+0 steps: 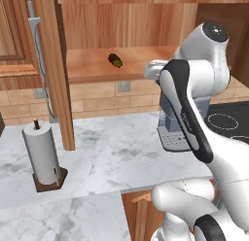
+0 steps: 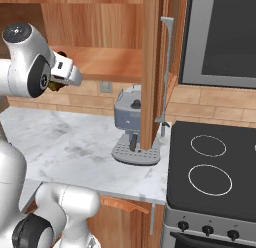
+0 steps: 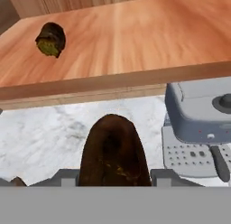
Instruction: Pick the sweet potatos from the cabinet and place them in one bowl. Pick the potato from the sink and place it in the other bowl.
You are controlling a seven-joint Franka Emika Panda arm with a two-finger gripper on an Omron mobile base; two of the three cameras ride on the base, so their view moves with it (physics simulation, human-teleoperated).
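Warm wooden cabinet (image 1: 141, 21) above a marble counter (image 1: 112, 152). The gripper (image 3: 114, 175) pinches one sweet potato (image 3: 113, 153) just off the shelf edge; the second sweet potato (image 3: 50, 38) sits at ten o'clock. Carry it level, grip firm, clearing the coffee machine (image 3: 200, 119).

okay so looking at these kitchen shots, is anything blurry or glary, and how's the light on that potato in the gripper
Hand view: the held sweet potato looms close and soft-edged, dim on its near face; the far one on the cabinet shelf is sharper. Left base view: even flat light, faint shadow by the paper towel roll. Right base view: no glare on the stovetop.
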